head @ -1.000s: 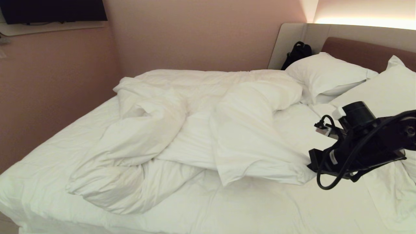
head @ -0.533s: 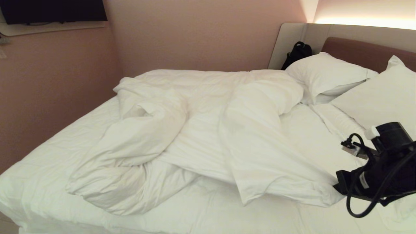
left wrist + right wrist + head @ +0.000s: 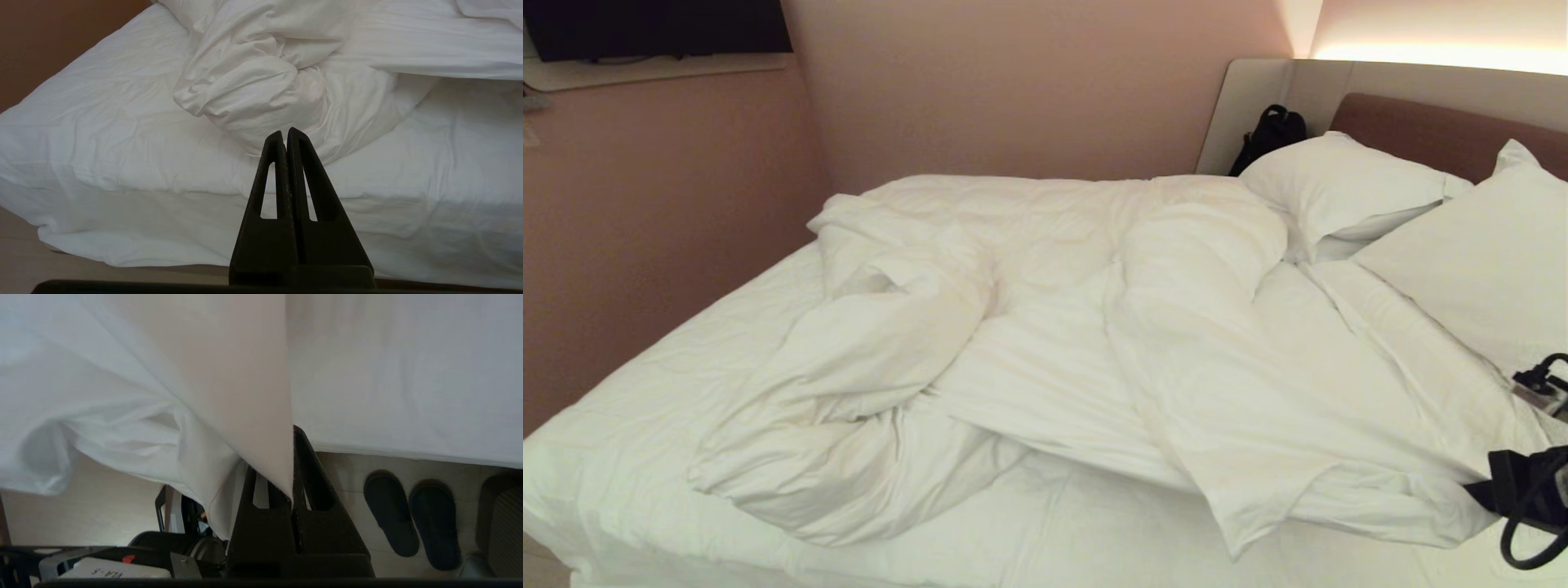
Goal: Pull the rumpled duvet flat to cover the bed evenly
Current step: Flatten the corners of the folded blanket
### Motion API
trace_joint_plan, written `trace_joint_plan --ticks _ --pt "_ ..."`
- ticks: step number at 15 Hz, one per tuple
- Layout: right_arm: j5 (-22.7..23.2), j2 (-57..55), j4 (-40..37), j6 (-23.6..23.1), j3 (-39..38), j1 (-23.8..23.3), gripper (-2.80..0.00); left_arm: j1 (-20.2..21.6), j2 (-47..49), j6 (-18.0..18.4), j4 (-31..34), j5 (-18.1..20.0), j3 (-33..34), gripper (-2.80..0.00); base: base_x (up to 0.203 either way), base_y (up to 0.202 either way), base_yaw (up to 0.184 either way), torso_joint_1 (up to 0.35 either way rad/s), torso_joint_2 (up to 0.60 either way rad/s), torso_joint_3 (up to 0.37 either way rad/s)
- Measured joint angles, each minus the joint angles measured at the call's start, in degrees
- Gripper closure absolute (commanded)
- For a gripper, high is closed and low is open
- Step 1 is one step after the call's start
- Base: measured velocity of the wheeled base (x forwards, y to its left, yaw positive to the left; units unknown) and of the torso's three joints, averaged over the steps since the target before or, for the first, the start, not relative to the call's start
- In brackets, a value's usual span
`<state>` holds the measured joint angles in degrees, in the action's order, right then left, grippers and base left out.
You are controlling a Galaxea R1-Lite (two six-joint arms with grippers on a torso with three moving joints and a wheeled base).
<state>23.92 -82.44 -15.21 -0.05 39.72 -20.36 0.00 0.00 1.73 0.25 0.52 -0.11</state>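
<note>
Left end effector [image 3: 287, 134]: fingers pressed together, nothing between them, hanging off the near edge of the bed [image 3: 102, 163]. Ahead of its tips lies a bunched fold of the duvet [image 3: 261, 85] on the bare sheet, not touching it.

Duvet [image 3: 1029, 343]: rumpled across the middle of the bed [image 3: 629, 425]. One thick heap on the robot's left half, a second ridge running from the far side toward the near right corner. Sheet exposed along the left side and near edge.

Two pillows [image 3: 1347, 192] at the head end, far right, against the brown headboard [image 3: 1421, 131]. Black bag [image 3: 1270, 131] in the corner beside them.

Right end effector [image 3: 292, 435]: clamped on a corner of the duvet [image 3: 229, 396], cloth draping from its tips. It sits at the near right edge of the bed, mostly out of the head view; only its black body and cable [image 3: 1531, 506] show. Beyond it on the floor, a pair of dark slippers [image 3: 412, 516].
</note>
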Motion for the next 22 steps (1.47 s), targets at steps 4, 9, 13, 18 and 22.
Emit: trace_joint_plan --ticks 4,9,13,18,22 --pt "5.64 -0.94 -1.78 -6.08 0.35 -12.48 0.00 0.00 0.00 0.00 0.00 0.00 0.00 0.00 0.000 0.000 0.000 0.000 0.00 0.000" --pt "12.09 -7.15 -4.34 -12.57 6.60 -24.08 0.00 0.00 0.00 0.02 0.00 -0.01 0.00 0.00 0.000 0.000 0.000 0.000 0.00 0.000" --pt "14.68 -15.31 -7.55 -16.30 15.46 -31.27 0.00 0.00 0.00 0.02 0.02 -0.01 0.00 0.00 0.000 0.000 0.000 0.000 0.00 0.000" --pt "17.80 -23.04 -16.79 -22.73 28.54 -40.26 0.00 0.00 0.00 0.02 0.02 0.00 0.00 0.00 0.000 0.000 0.000 0.000 0.00 0.000" --pt "18.63 -26.59 -25.96 -29.08 33.36 -45.66 0.00 0.00 0.00 0.02 0.02 0.00 0.00 0.00 0.000 0.000 0.000 0.000 0.00 0.000"
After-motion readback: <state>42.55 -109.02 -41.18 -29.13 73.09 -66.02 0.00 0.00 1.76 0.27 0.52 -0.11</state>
